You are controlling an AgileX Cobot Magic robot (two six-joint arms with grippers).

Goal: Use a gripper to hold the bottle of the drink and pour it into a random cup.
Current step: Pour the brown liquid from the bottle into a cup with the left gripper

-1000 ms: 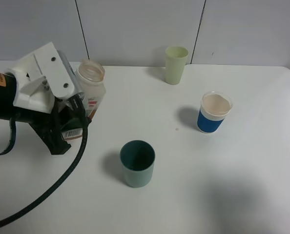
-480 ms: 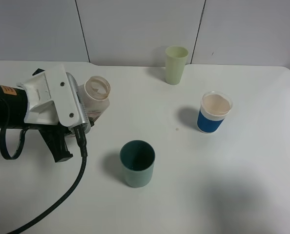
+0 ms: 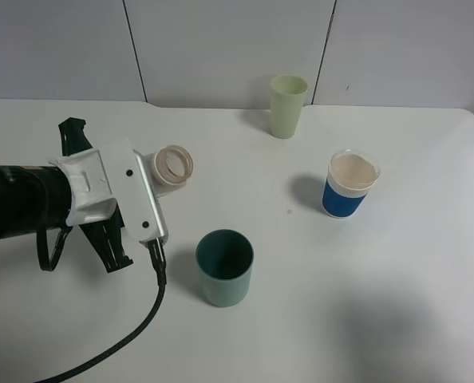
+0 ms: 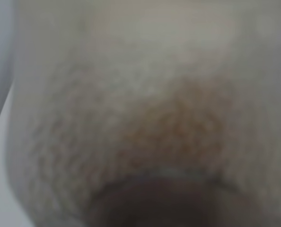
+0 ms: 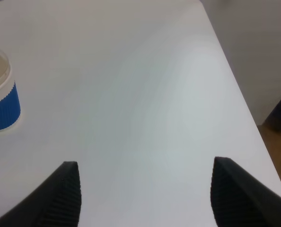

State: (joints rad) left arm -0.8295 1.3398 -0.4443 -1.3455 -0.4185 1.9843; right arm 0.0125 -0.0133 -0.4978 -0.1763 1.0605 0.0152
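Observation:
My left gripper (image 3: 138, 194), a white jaw block on a black arm, is shut on the bottle of the drink (image 3: 172, 165) and holds it tipped over on its side. Its open neck points right, up and left of the teal-green cup (image 3: 224, 267). The bottle's body is hidden behind the jaw block. In the left wrist view the bottle (image 4: 145, 118) fills the frame as a pale and brownish blur. The cup stands upright on the white table (image 3: 396, 303); no liquid shows in it. My right gripper (image 5: 145, 198) is open and empty above the table's right side.
A tall pale green cup (image 3: 288, 105) stands at the back. A blue-and-white cup (image 3: 350, 184) stands at the right and also shows in the right wrist view (image 5: 1, 92). A black cable (image 3: 133, 331) trails from the left arm. The table's right edge (image 5: 235, 90) is close.
My left gripper has rolled over and moved right and down with the bottle. The bottle went from upright to lying tipped, with its mouth closer to the teal-green cup.

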